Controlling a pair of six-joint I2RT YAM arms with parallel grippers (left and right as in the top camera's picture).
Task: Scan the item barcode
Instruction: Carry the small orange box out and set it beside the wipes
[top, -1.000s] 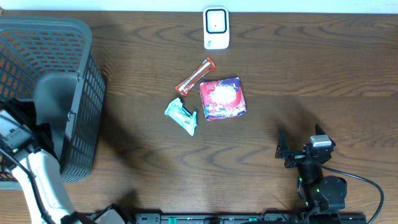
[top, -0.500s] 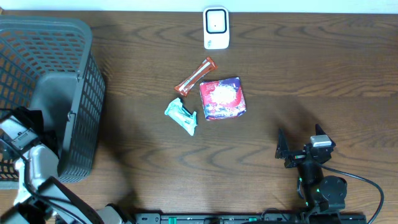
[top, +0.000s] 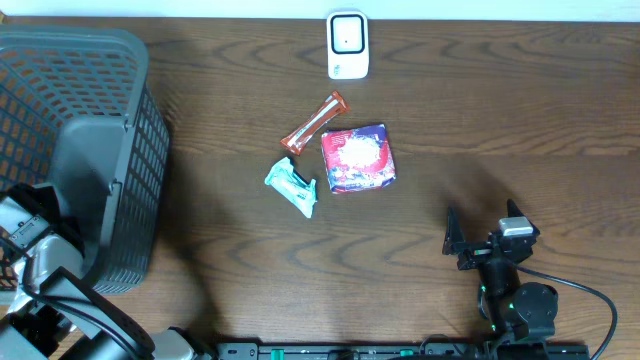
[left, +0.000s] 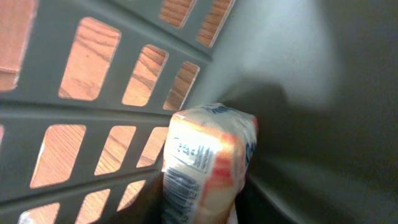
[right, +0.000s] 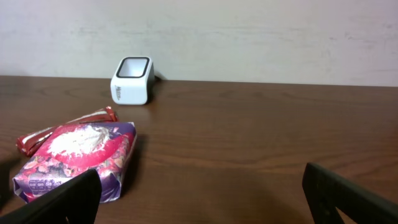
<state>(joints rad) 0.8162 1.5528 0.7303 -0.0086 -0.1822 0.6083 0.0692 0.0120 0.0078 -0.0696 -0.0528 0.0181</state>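
L tool down in basket, left, reaching barcoded packet – clamped or not: can't tell | R tool apart, empty, near right | scanner far ctr, likely awaits pkt

One table carries everything. One grey basket stands on it, and one white scanner. Three wrapped snacks lie in the open: one orange bar, one teal packet and one red-and-purple bag. One more, a white-and-orange packet, is inside the basket, which makes four snacks in all. Two robot arms are there: one left arm and one right arm.
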